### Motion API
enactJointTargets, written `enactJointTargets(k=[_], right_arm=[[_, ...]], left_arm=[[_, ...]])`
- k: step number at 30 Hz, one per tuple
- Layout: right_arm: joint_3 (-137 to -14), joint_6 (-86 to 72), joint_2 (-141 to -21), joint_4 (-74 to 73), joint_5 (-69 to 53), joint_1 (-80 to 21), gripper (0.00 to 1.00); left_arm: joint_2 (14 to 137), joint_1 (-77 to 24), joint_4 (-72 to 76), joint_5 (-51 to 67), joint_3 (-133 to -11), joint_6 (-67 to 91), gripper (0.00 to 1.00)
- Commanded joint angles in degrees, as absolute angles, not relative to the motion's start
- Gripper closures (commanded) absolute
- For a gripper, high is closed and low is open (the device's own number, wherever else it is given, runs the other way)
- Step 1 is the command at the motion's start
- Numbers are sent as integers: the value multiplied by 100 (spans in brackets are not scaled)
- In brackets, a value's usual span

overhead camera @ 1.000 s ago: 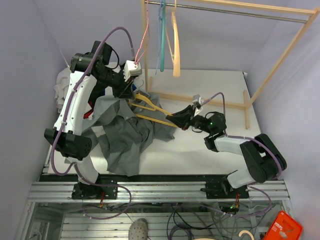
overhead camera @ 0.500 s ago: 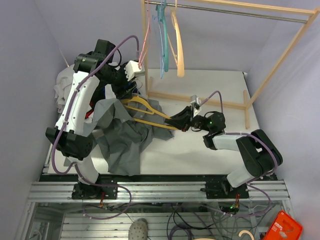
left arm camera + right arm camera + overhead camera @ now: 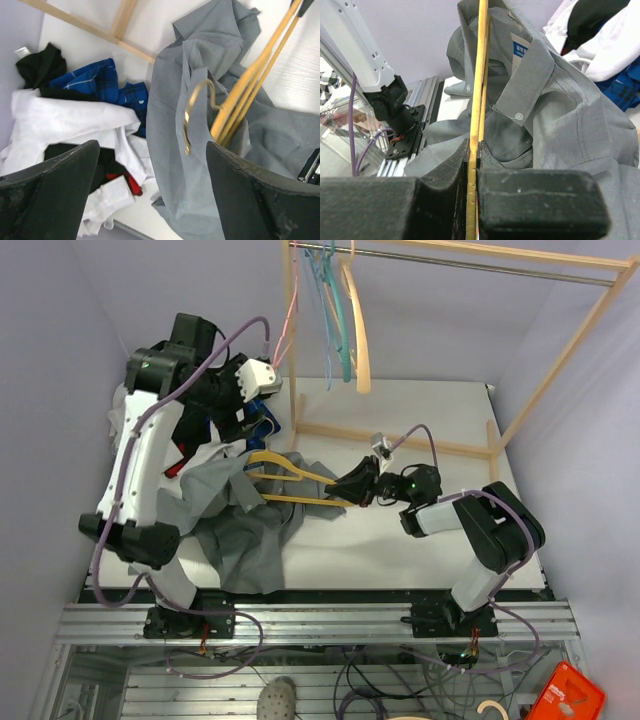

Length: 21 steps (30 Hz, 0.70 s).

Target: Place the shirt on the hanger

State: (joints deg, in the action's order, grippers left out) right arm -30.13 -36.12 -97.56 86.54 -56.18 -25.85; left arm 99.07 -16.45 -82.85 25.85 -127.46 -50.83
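Note:
The grey shirt (image 3: pixel 238 525) lies crumpled on the table's left side, draped over the left part of the yellow hanger (image 3: pixel 296 487). In the left wrist view the hanger's metal hook (image 3: pixel 192 111) sticks up out of the grey shirt (image 3: pixel 170 160). My left gripper (image 3: pixel 243 420) hangs open above and behind the shirt, holding nothing, and its fingers (image 3: pixel 55 192) are spread wide. My right gripper (image 3: pixel 357 486) is shut on the hanger's right end. The right wrist view shows the yellow hanger (image 3: pixel 479 75) pinched between the pads, with the shirt (image 3: pixel 540 125) and its collar beyond.
A heap of white (image 3: pixel 65 120), blue (image 3: pixel 105 82) and black clothes lies at the back left. A wooden rack (image 3: pixel 292 360) stands behind, with cream (image 3: pixel 358 335), teal (image 3: pixel 338 315) and pink hangers on its rail. Purple walls close both sides.
My left gripper has opened, let go of the shirt and risen back to the left. The shirt has slumped lower. The hangers on the rail have swung right.

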Motion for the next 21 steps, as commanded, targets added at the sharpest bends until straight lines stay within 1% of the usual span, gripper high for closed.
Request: enactJointTargets(k=[1,3,5,12,14,18,21], right_arm=[[-3214,-3402,-9730,9439,-5627,-2593,100],[-3233,-3275,-9725,9286,-5629,-2593,100],[-3262,-3259,-9765,9255,-5646,-2588,100],[-3384,-3389,-10014,9457,-5665,-2593,100],[-3422,-3388,-10074,9467,-5647,-2588,100],[-3480,-3310,-10139,9401,-5602,-2593,100],[-3515,-3224,-10136,9309,-5578,-2590,100]], left_arm=[[9091,-1590,-8407,2275,-12733,-4927,1],[9053,-1340,-8582,2321,-12850,-4862,1],[8859,-1037,-8608,2470,-12550,-4904,1],[8037,-940,-8618,2028,-10256,-5199,1],[7861,-940,-8613,2007,-9873,-5189,1],[7693,-939,-8600,2058,-9730,-4983,1],[7598,-945,-8430,1764,-9597,-4868,1]])
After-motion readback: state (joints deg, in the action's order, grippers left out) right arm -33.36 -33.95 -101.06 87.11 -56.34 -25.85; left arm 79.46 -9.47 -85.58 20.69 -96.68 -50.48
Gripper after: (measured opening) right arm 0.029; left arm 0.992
